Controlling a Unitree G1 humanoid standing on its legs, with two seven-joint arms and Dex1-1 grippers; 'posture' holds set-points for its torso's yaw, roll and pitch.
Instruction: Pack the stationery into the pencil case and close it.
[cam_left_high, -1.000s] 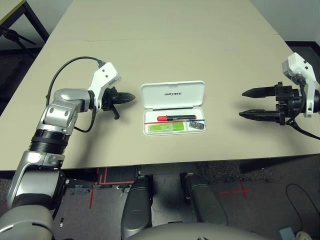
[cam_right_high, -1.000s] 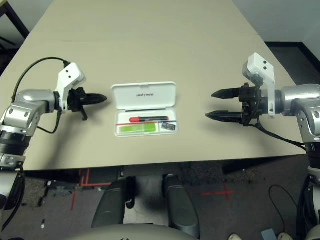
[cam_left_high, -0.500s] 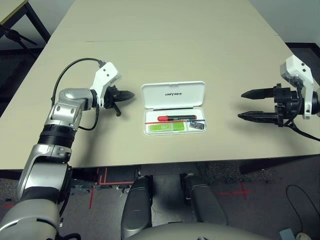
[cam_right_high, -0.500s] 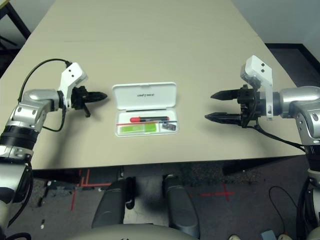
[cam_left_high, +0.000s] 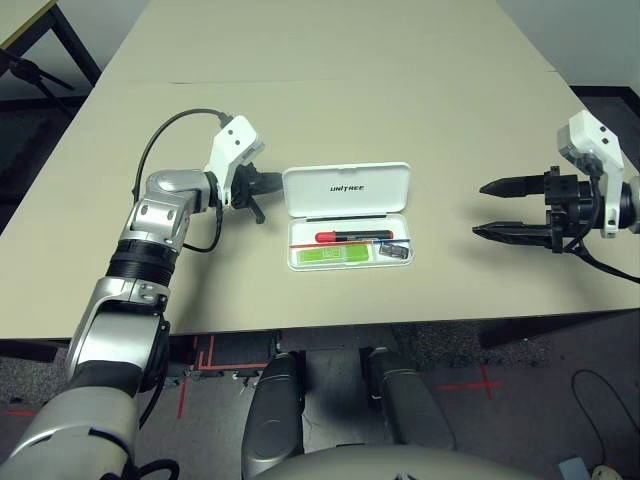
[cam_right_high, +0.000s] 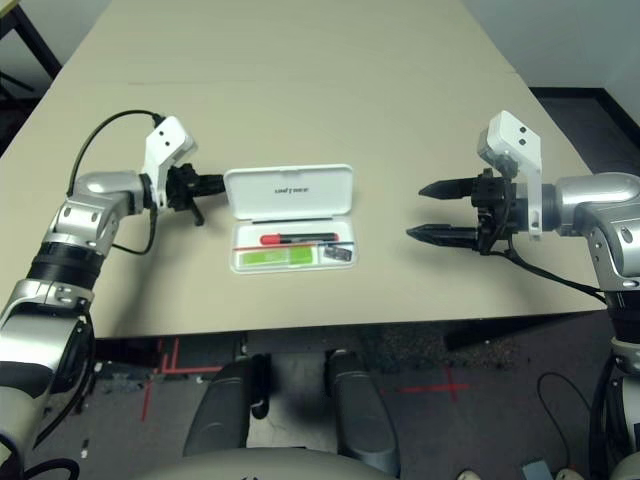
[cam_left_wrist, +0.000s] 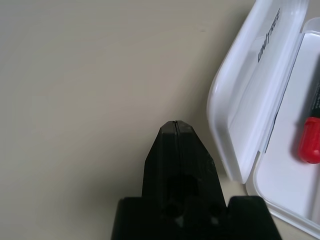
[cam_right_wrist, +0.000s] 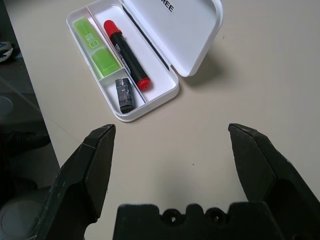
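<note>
The white pencil case (cam_left_high: 347, 189) lies open in the middle of the table, its lid printed UNITREE tipped back. Inside lie a red-and-black marker pen (cam_left_high: 352, 236), a light-green highlighter (cam_left_high: 331, 256) and a small dark grey piece (cam_left_high: 396, 251). My left gripper (cam_left_high: 277, 182) is shut with nothing in it, its tips right at the lid's left edge (cam_left_wrist: 235, 105). My right gripper (cam_left_high: 480, 209) stands open well to the right of the case, pointing toward it, nothing between its fingers.
The beige table (cam_left_high: 330, 90) stretches bare behind the case and between the case and my right gripper. Its front edge (cam_left_high: 330, 325) runs just below the case. A black cable (cam_left_high: 165, 130) loops over my left forearm.
My left gripper has moved right, from a few centimetres away up to the lid's left edge. The right gripper has barely shifted.
</note>
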